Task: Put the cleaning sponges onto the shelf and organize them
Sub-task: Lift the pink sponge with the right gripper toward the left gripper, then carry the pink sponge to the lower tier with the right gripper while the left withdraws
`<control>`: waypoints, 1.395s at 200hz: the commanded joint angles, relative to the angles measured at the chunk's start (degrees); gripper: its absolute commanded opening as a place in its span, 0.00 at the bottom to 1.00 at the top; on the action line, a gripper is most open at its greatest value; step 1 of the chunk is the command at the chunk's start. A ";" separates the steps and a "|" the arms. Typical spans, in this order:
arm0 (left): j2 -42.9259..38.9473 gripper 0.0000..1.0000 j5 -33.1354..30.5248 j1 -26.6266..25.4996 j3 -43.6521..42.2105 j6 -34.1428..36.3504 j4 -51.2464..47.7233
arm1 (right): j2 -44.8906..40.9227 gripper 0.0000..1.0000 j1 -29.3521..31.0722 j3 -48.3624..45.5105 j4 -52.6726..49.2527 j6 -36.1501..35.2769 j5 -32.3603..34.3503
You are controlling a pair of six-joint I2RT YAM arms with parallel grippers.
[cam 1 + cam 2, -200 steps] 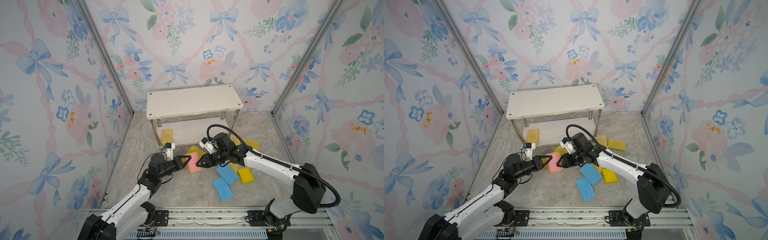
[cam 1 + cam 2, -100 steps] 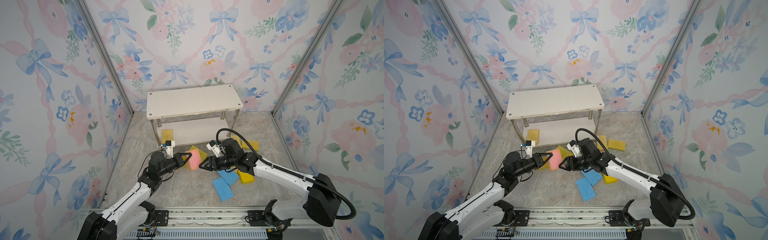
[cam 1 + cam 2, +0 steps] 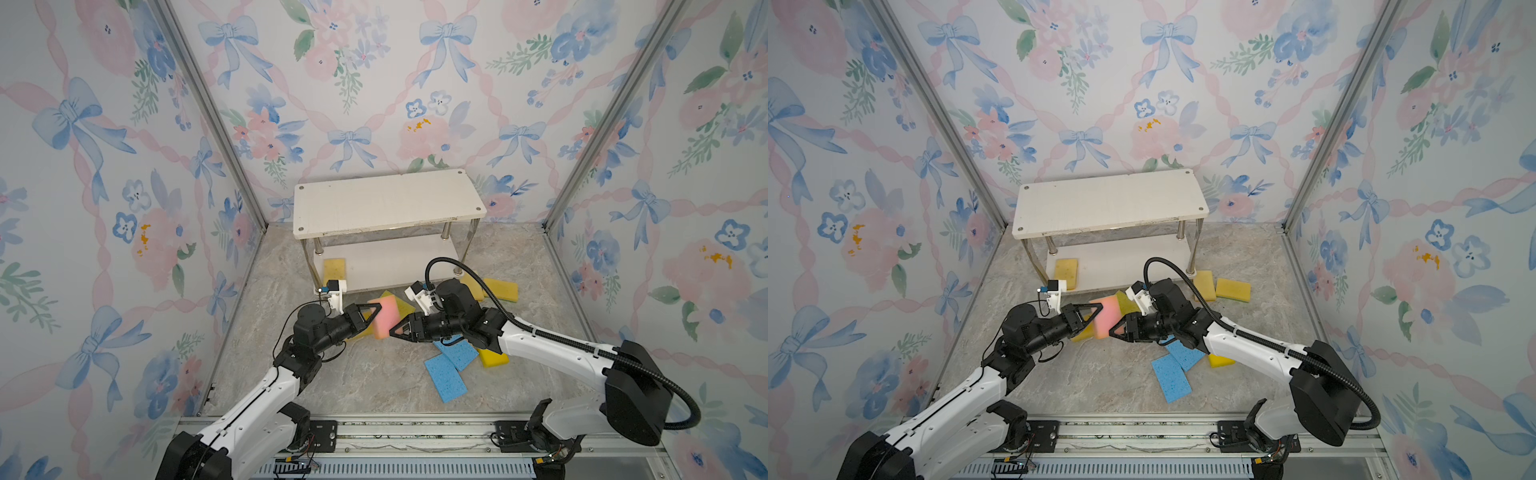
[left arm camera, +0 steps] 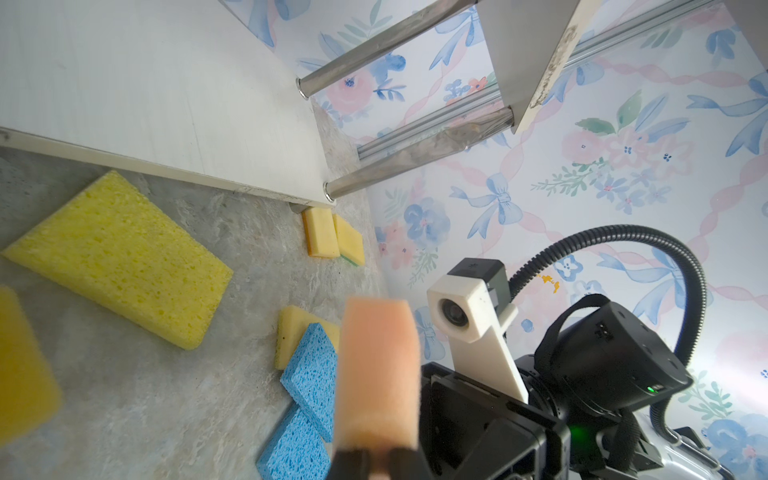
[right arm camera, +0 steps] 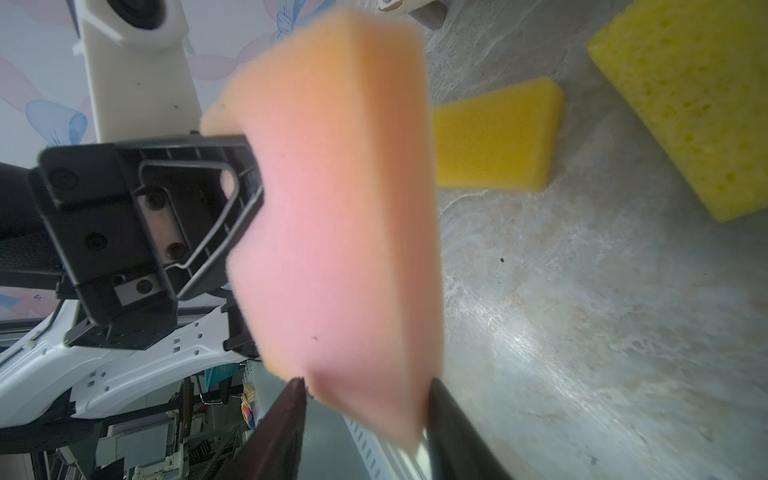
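Pinching a long edge of the pink sponge (image 3: 384, 319), the left gripper (image 3: 373, 316) holds it in the air just before the shelf (image 3: 386, 199), long axis toward the shelf. The right gripper (image 3: 395, 331) straddles the end away from the shelf. Whether its fingers (image 5: 286, 419) press already, I cannot tell.

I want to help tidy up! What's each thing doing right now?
pink sponge, held up off the floor, between both grippers.
left gripper, shut on the pink sponge.
right gripper, jaws around its other end; grip unclear.
shelf, top board bare.
blue sponges, flat on the floor, overlapping.
yellow sponges, most lying on the floor.
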 commanded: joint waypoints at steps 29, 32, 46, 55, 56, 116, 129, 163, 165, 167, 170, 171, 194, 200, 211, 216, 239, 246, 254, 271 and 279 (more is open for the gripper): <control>-1.67 0.08 0.86 0.61 -0.86 -0.72 1.30 | -0.05 0.25 0.91 0.08 1.31 1.03 2.99; -1.72 0.09 0.82 0.66 -0.87 -0.67 1.36 | -0.04 0.23 0.93 0.23 1.32 1.09 3.12; -1.97 0.09 0.93 0.91 -1.00 -0.67 1.35 | 0.12 0.17 0.97 0.74 0.93 0.79 3.69; -2.23 0.09 0.97 1.13 -1.11 -0.66 1.30 | 0.22 0.13 1.08 1.12 0.32 0.47 4.26; -2.28 0.09 1.02 1.17 -1.16 -0.66 1.34 | 0.22 0.13 1.07 1.18 0.29 0.44 4.33; -8.82 0.56 -7.16 2.57 4.14 13.22 -18.65 | 1.72 0.08 1.23 4.32 -3.73 0.22 8.72; -11.81 0.60 -12.66 2.91 5.90 16.19 -25.96 | 3.40 0.08 1.10 5.60 -3.97 0.39 9.31; -19.69 0.71 -23.76 5.02 6.78 17.29 -37.08 | 10.08 0.08 0.12 10.51 -3.52 2.62 10.88; -20.08 0.72 -24.04 5.11 6.71 17.34 -37.37 | 10.51 0.08 0.03 10.87 -3.45 2.72 11.02; -20.46 0.72 -24.28 5.30 6.72 17.40 -37.69 | 10.92 0.08 -0.03 11.13 -3.32 2.84 11.14; -20.99 0.72 -24.71 5.46 6.76 17.42 -38.20 | 11.64 0.08 -0.13 11.76 -3.27 2.91 11.36; -21.20 0.72 -24.83 5.57 6.81 17.47 -38.32 | 11.86 0.08 -0.15 11.90 -3.26 2.89 11.45; -25.86 0.74 -30.04 6.95 8.43 18.85 -43.22 | 17.67 0.08 -0.89 16.78 -3.12 3.60 12.46; -27.08 0.74 -31.81 7.09 9.16 19.36 -44.39 | 19.13 0.08 -1.11 17.98 -2.81 4.01 12.49; -29.08 0.75 -34.84 7.22 10.34 20.56 -46.32 | 21.92 0.08 -1.59 19.91 -1.52 5.20 11.88; -29.79 0.75 -36.00 7.19 10.88 21.20 -47.08 | 23.09 0.08 -1.74 20.77 -0.67 5.77 11.57; -31.25 0.76 -38.67 7.24 12.61 23.66 -49.61 | 28.10 0.08 -2.95 24.73 1.19 8.04 11.10; -31.09 0.77 -38.75 7.19 12.97 24.10 -50.06 | 29.42 0.08 -3.27 25.82 1.77 8.77 10.99; -30.83 0.77 -38.47 7.20 13.19 24.48 -50.37 | 30.77 0.08 -3.60 27.16 2.16 9.51 10.99; -30.77 0.77 -37.89 7.19 13.28 24.76 -50.50 | 33.55 0.08 -4.12 30.34 2.01 9.91 10.96; -30.81 0.78 -37.77 7.21 13.38 25.06 -50.48 | 34.61 0.08 -4.21 31.82 1.60 9.91 10.92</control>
